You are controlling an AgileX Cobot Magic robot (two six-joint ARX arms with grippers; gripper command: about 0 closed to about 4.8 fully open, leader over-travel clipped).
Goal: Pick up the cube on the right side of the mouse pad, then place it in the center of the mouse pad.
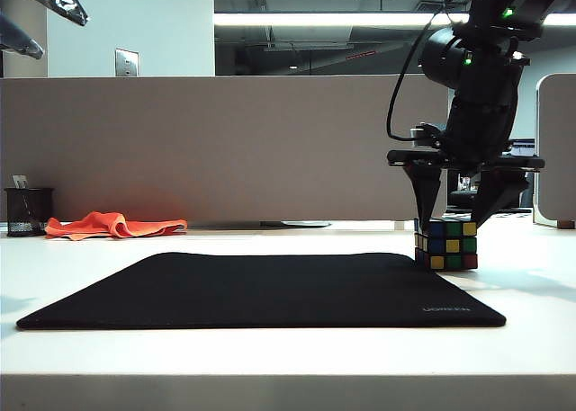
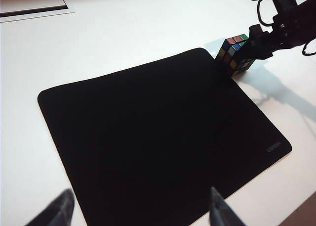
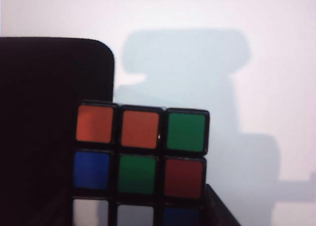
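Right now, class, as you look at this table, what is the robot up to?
The right gripper has its fingers down on either side of the small scrambled puzzle cube, which sits at the far right corner of the large black fabric mouse pad. Whether the fingers already press on the cube cannot be told; it has not been lifted. The left gripper hangs open above the pad's near side, holding nothing. The pad's centre is bare.

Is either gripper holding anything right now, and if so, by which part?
Left gripper: open, empty, over the mouse pad. Right gripper: fingers straddle the cube at its two opposite sides; a firm hold cannot be told.
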